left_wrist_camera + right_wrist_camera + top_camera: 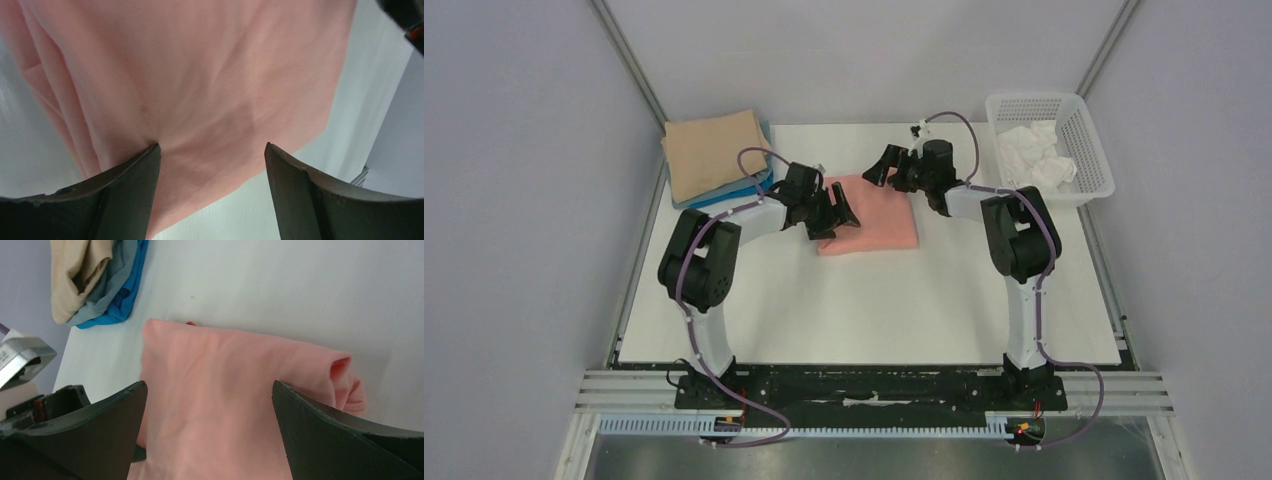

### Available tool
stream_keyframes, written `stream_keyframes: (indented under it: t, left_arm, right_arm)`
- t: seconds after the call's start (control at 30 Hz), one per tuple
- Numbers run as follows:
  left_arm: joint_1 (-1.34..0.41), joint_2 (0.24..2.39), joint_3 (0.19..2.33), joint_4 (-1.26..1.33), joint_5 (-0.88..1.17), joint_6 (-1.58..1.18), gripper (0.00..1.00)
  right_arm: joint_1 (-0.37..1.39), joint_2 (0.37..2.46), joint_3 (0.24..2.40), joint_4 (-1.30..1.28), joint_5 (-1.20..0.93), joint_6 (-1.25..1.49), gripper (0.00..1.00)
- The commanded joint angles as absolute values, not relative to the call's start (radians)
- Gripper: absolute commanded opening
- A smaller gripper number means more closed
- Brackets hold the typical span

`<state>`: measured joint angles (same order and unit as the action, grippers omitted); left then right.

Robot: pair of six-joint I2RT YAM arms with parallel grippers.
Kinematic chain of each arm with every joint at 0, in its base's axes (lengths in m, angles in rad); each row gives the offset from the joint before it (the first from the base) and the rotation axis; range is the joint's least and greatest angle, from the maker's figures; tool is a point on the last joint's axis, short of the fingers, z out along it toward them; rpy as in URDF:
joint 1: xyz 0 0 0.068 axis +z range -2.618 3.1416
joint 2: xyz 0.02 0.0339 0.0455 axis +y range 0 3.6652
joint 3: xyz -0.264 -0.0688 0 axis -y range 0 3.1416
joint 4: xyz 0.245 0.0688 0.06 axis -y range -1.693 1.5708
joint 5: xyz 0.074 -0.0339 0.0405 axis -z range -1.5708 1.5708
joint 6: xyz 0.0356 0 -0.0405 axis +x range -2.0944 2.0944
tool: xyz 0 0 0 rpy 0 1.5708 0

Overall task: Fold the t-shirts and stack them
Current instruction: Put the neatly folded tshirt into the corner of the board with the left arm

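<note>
The salmon-pink t-shirt (876, 216) lies folded into a rectangle at the table's back centre; it also shows in the left wrist view (190, 85) and the right wrist view (225, 400). My left gripper (839, 212) is open over the shirt's left edge, its jaws apart with nothing between them. My right gripper (886, 166) is open above the shirt's far edge, also empty. A stack of folded tees, tan on top (715, 152) with grey and bright blue below, sits at the back left and shows in the right wrist view (95, 277).
A white plastic mesh basket (1084, 140) with white cloth in it stands at the back right. The white table (874, 310) ends at a metal rail along the front. Grey walls close in on both sides.
</note>
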<state>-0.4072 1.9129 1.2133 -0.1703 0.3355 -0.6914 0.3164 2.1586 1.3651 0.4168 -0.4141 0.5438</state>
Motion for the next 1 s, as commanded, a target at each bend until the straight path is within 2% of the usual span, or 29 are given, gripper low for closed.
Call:
stream_keyframes:
  t: [0.0, 0.23, 0.5, 0.77, 0.83, 0.97]
  left_arm:
    - [-0.408, 1.923, 1.125, -0.121, 0.375, -0.656, 0.82]
    - [-0.454, 1.806, 0.874, -0.099, 0.322, -0.661, 0.82]
    - [-0.690, 1.532, 0.587, -0.098, 0.225, -0.777, 0.82]
    - [-0.771, 1.240, 0.550, -0.166, 0.150, -0.825, 0.83]
    - [-0.772, 1.174, 0.546, -0.184, 0.131, -0.822, 0.86]
    - [-0.758, 1.122, 0.584, -0.263, -0.010, -0.807, 0.87]
  right_arm:
    - [0.322, 2.219, 1.369, 0.453, -0.422, 0.584, 0.98]
    - [0.346, 2.027, 0.959, 0.584, -0.297, 0.600, 0.98]
    - [0.403, 1.783, 0.652, 0.568, -0.271, 0.547, 0.98]
    - [0.449, 1.518, 0.542, 0.412, -0.138, 0.484, 0.98]
    - [0.449, 1.458, 0.546, 0.363, -0.099, 0.461, 0.98]
    - [0.449, 1.333, 0.562, 0.288, -0.030, 0.433, 0.98]
